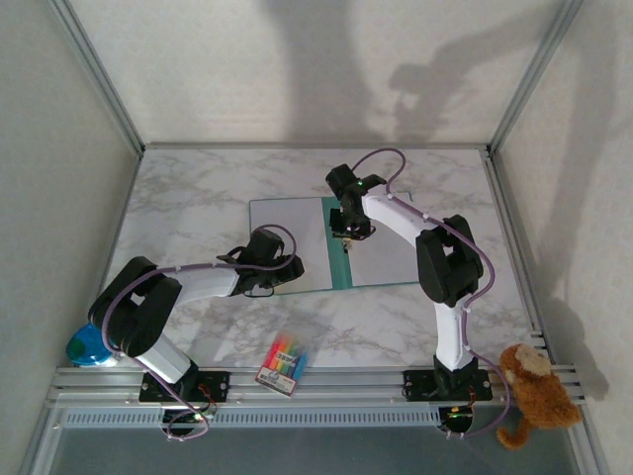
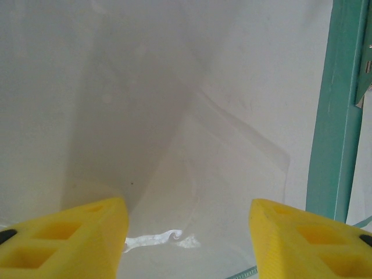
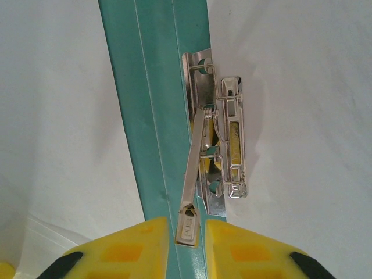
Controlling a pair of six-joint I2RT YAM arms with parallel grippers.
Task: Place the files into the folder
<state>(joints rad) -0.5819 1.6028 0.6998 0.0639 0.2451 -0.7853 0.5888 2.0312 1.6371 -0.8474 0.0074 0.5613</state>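
Both grippers over the open folder [image 1: 340, 272].
Left gripper [image 2: 186, 212] spread wide above a sheet [image 2: 116, 87]; right gripper [image 3: 187, 232] narrow around the clip lever [image 3: 196, 157], grip unclear.

Teal folder [image 1: 341, 269] lies open flat, clear plastic file on the left half

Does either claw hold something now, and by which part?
The left claw is open and holds nothing. The right claw has the free end of the clip lever of the folder between its fingers; whether they grip it cannot be told.
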